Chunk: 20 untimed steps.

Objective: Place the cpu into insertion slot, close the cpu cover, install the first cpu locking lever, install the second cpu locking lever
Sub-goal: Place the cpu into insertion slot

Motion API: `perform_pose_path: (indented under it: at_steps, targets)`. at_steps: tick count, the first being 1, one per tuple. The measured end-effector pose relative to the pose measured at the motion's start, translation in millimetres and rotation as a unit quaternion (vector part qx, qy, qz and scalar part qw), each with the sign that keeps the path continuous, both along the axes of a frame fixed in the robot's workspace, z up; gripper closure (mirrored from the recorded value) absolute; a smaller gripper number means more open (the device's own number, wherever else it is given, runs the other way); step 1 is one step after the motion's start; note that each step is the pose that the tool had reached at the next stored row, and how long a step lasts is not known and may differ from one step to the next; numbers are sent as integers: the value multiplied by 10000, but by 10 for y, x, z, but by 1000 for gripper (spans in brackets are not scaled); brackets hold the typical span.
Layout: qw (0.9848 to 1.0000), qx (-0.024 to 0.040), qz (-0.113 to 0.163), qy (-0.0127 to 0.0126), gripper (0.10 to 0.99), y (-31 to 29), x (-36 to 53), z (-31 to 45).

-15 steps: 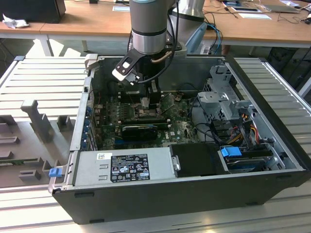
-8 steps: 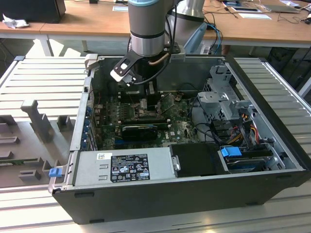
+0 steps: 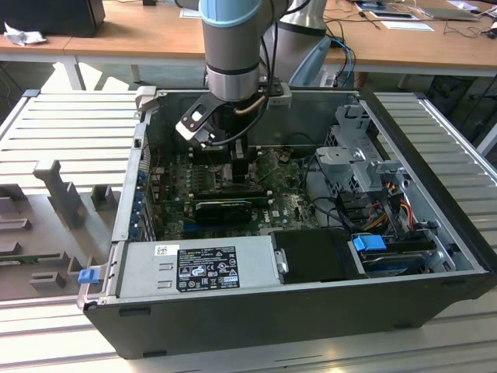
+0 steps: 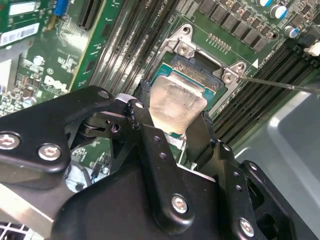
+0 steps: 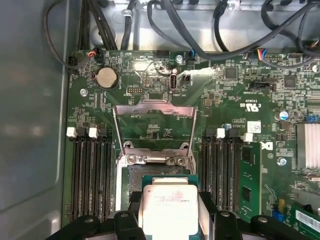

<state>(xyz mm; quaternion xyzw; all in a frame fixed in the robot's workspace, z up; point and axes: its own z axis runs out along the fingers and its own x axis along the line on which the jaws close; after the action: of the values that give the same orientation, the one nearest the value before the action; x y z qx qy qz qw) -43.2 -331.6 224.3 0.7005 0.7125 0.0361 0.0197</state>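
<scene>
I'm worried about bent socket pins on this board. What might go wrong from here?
1. The gripper, shut on the cpu, holds it just above the insertion slot, not yet seated. If it is lowered off-square, a corner might scrape the contacts.
2. The cpu cover stands open, hinged at the slot's edge, and the gripper could knock it.
3. A thin locking lever lies close beside the slot and might snag.

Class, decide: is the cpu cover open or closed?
Open: the cpu cover stands raised off the insertion slot, with the board visible through its cut-out.
</scene>
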Motion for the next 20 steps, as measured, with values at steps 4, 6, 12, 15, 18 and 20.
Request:
perform_pose_path:
  at_steps: [4,6,12,15,18,20]
  targets:
    - [10000,0,-5,0,557,55,-10,-64]
    - [10000,0,-51,0,557,71,-10,-101]
    - [9999,0,-113,3,557,118,-9,-179]
    - [9999,0,-141,6,557,122,-8,-197]
    - [9998,0,-178,11,557,124,-3,-218]
    - [9998,0,-186,13,557,124,0,-229]
